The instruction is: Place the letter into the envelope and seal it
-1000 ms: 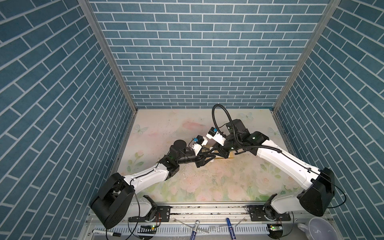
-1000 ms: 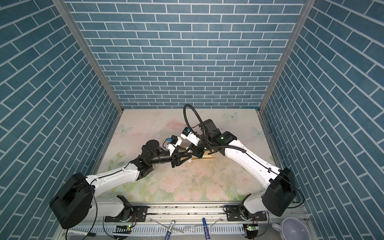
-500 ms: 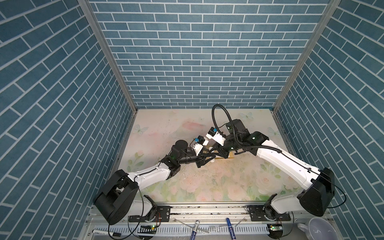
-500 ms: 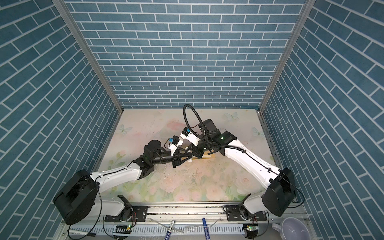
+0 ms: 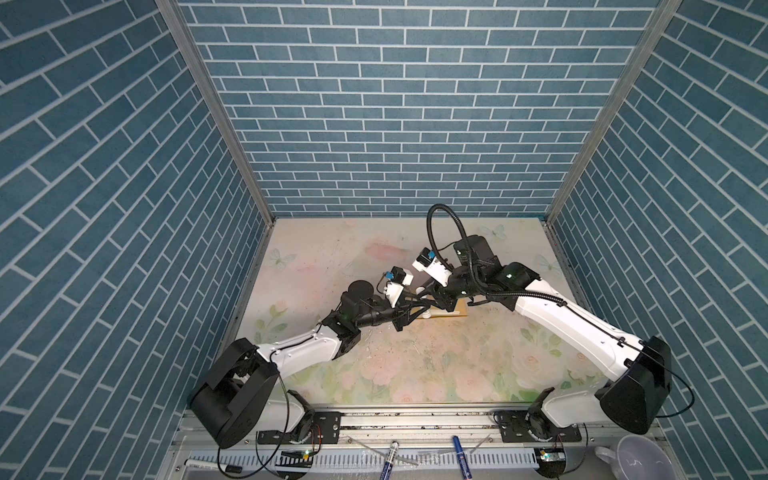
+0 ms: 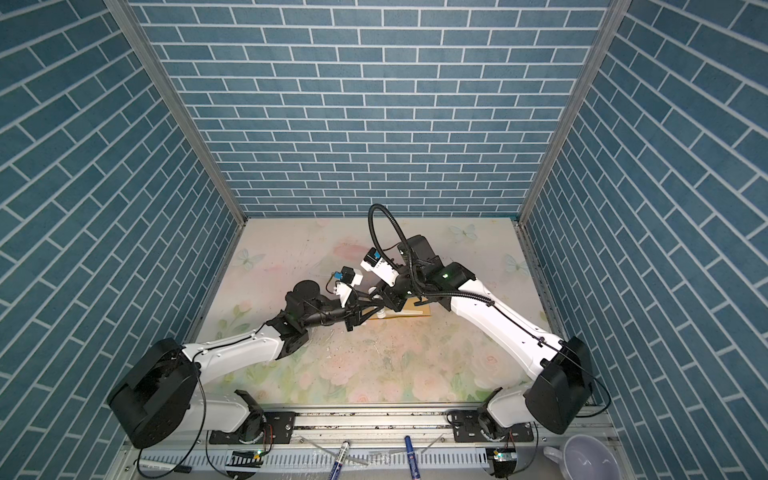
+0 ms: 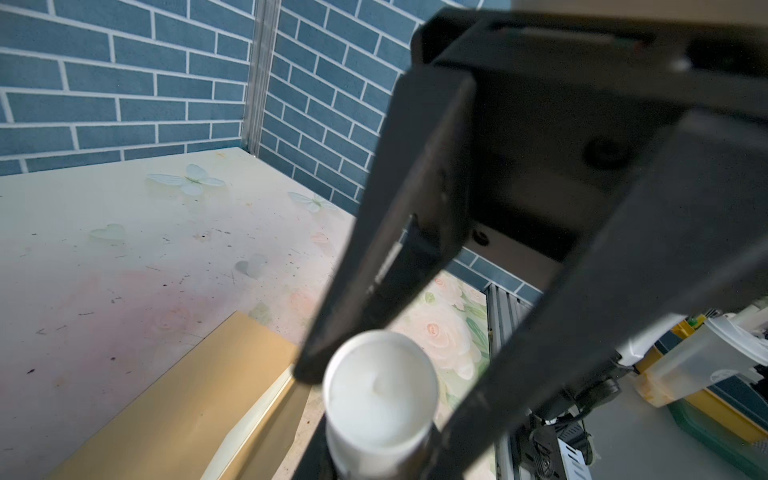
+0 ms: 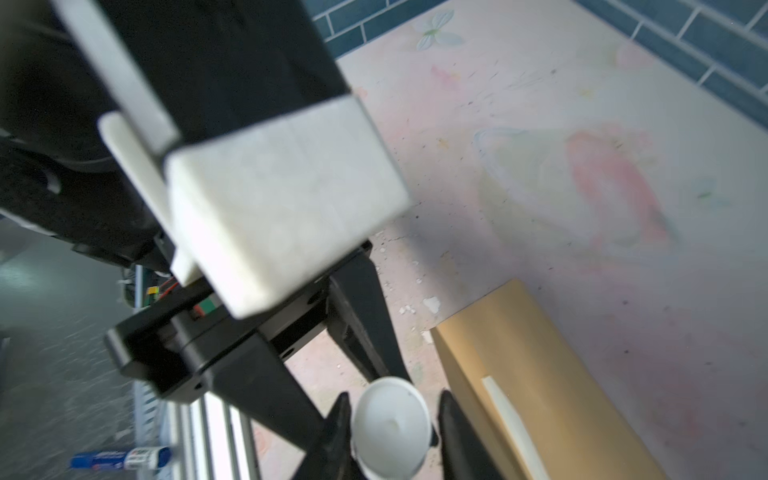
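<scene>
- Currently the left gripper (image 6: 379, 302) and the right gripper (image 8: 395, 398) are meeting fingertip to fingertip above the floral-printed tabletop (image 5: 374, 365). Both are reaching around one white plastic cylinder (image 7: 380, 390).
- The cylinder is standing roughly upright between the two pairs of fingers, with its round top facing both wrist cameras.
- The left gripper is clamping narrowly on the cylinder. Its black fingers (image 8: 370, 328) are pressing against opposite sides and carrying it.
- The right gripper is standing parted a little wider than the cylinder. One finger is lying against the white wall and the other is showing a thin dark gap, so it is gripping nothing.
- The long, narrow tan-yellow kraft paper envelope (image 8: 540, 353) is lying flat on the tabletop just below the right gripper's fingertips and running back beneath that gripper's body. Its near end is sitting just beyond the left gripper's fingertips, beside the cylinder's lower end.
- The pale cream paper letter (image 7: 257, 415) is showing only as a narrow strip along the envelope's long side, between the tan body and a darker tan fold. Tan paper is hiding the rest.
- Whether the cylinder's lower end is touching the envelope cannot be told.
</scene>
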Controlling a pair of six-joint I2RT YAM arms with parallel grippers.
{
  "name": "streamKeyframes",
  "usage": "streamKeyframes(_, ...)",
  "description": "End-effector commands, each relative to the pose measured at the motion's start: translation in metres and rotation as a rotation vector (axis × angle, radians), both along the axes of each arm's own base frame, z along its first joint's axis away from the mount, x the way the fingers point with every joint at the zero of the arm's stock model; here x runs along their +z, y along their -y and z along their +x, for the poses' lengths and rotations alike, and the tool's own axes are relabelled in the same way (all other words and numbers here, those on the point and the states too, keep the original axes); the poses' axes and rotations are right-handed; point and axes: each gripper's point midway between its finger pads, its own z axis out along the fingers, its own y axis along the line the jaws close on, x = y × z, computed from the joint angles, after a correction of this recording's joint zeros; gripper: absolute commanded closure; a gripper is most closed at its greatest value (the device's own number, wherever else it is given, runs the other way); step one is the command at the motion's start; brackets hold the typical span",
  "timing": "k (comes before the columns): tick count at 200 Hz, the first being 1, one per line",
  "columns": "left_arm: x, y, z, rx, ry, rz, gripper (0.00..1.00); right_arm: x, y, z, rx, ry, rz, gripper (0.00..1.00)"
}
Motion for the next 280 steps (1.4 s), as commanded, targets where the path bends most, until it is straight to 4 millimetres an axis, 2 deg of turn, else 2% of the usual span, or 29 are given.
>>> streamKeyframes(1,0.021,-0.007,0.016,0.107,0.007,-0.079,1.0,0.024,0.009,0.01,-0.076,0.153,0.055,0.5)
streamKeyframes(36,0.03,-0.024,0.04,0.294,-0.081,-0.139,1.0,0.035,0.033,0.015,-0.199,0.28,0.117,0.37)
streamKeyframes(64,0.038,-0.036,0.055,0.42,-0.178,-0.211,1.0,0.028,0.044,0.018,-0.27,0.342,0.178,0.25)
streamKeyframes(82,0.043,-0.039,0.06,0.467,-0.233,-0.267,1.0,0.02,0.044,0.022,-0.29,0.401,0.235,0.23)
streamKeyframes(106,0.046,-0.039,0.064,0.495,-0.311,-0.347,1.0,0.013,0.039,0.023,-0.262,0.501,0.32,0.24)
streamKeyframes(136,0.049,-0.037,0.065,0.491,-0.383,-0.429,1.0,0.018,0.034,0.018,-0.228,0.654,0.458,0.28)
streamKeyframes(171,0.049,-0.035,0.063,0.485,-0.426,-0.444,1.0,0.012,0.028,0.018,-0.204,0.752,0.482,0.32)
streamKeyframes(280,0.052,-0.032,0.06,0.461,-0.459,-0.472,1.0,0.007,0.007,0.024,-0.176,0.778,0.51,0.56)
